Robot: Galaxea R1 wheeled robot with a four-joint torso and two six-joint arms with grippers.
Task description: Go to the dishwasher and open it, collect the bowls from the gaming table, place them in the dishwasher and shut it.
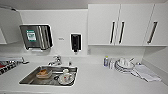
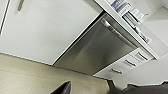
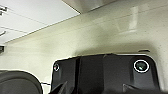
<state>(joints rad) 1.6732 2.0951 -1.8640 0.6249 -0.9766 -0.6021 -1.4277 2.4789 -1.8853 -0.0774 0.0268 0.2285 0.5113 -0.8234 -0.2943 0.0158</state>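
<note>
The dishwasher appears in the left wrist view as a stainless-steel front under the white counter edge. Its long bar handle runs across the top, and the door lies flush with the cabinets beside it. My left gripper hangs low over the beige floor a short way in front of that door, open, with nothing between its dark fingertips. In the right wrist view there is my own dark base plate and pale floor. The bowls and the gaming table are out of view.
I face a white counter with a steel sink holding a cup and dishes, and a tap behind it. Stacked white crockery and a cloth lie to the right. Wall cabinets hang above. A white cabinet front and white drawers flank the dishwasher.
</note>
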